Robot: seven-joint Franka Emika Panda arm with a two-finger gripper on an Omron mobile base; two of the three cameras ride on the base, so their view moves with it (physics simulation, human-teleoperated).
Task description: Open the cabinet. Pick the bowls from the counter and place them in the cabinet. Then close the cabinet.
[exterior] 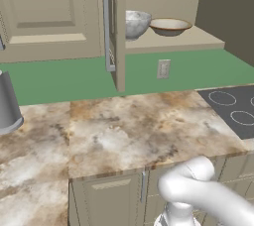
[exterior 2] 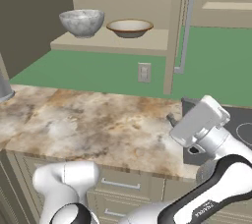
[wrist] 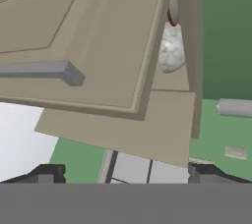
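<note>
The cabinet [exterior: 163,46] stands open, its door [exterior: 119,31] turned edge-on with the silver bar handle [exterior: 108,29] on it. Both bowls sit side by side on its lower shelf: the mottled grey-white bowl [exterior: 135,23] and the cream bowl [exterior: 169,26] with the orange-brown rim. From the right, the grey bowl [exterior 2: 82,21] is on the left and the cream bowl [exterior 2: 130,27] beside it. My gripper [wrist: 127,175] is open and holds nothing. Its white hand [exterior 2: 199,120] hovers low over the counter [exterior: 124,131], below the open door [exterior 2: 174,31], looking up at the door panel [wrist: 74,36].
A tall grey cylinder [exterior: 7,103] stands on the counter's left end. The dark stovetop [exterior: 233,108] lies at the right. A wall outlet [exterior: 163,69] sits under the shelf. Closed panelled wall doors [exterior: 49,12] hang to the left.
</note>
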